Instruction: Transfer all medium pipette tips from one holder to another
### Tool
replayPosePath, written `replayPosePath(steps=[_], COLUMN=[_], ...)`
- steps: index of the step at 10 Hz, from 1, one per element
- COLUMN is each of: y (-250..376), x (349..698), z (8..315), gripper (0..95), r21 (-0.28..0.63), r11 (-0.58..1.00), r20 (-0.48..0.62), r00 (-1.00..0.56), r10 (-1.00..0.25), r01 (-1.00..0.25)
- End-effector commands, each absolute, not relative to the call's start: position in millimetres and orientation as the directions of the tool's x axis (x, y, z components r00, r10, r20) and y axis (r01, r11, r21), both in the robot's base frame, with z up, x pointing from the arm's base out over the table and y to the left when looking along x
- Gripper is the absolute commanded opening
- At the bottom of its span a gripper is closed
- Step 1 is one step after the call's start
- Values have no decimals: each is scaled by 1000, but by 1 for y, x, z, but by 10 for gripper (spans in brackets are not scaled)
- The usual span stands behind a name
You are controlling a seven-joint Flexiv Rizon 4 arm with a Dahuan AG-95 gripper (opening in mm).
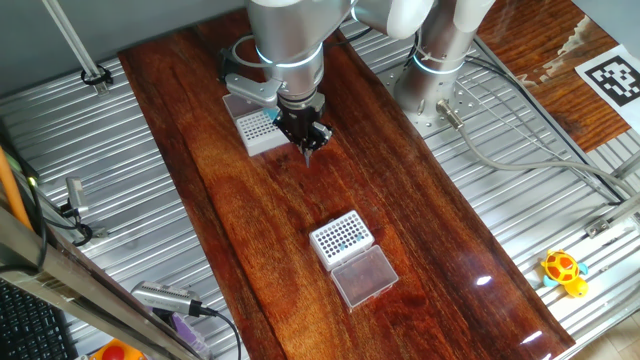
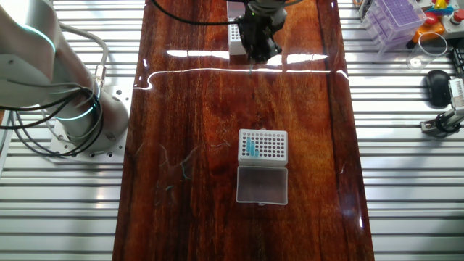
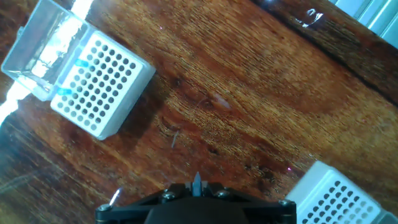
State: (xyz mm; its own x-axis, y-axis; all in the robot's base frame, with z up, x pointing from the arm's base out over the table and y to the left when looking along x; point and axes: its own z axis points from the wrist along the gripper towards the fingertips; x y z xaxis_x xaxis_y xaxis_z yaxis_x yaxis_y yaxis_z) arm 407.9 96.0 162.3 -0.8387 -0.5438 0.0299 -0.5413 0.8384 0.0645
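My gripper hangs over the dark wooden board, just beside the far white holder. It is shut on a medium pipette tip, a slim bluish cone that pokes out between the jaws in the hand view. The other white holder stands nearer the middle with its clear lid open flat beside it. A few teal-blue tips stand in its holes at one side. In the hand view this holder is at the upper left with tips, and the far holder is at the lower right.
The robot base with cables stands at the back right. A yellow toy lies on the ribbed metal table to the right. A purple rack and a black mouse are off the board. A camera lies at the front left.
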Motion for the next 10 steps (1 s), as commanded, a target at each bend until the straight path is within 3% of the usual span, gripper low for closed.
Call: replayPosePath(steps=[1, 10], y=[95, -45], x=[406, 423], z=[163, 164], gripper=[0, 0], r21=[27, 17], r11=[927, 839], r20=[-8, -4], r00=[-927, -840], r10=[-374, -543], r01=[-374, -543])
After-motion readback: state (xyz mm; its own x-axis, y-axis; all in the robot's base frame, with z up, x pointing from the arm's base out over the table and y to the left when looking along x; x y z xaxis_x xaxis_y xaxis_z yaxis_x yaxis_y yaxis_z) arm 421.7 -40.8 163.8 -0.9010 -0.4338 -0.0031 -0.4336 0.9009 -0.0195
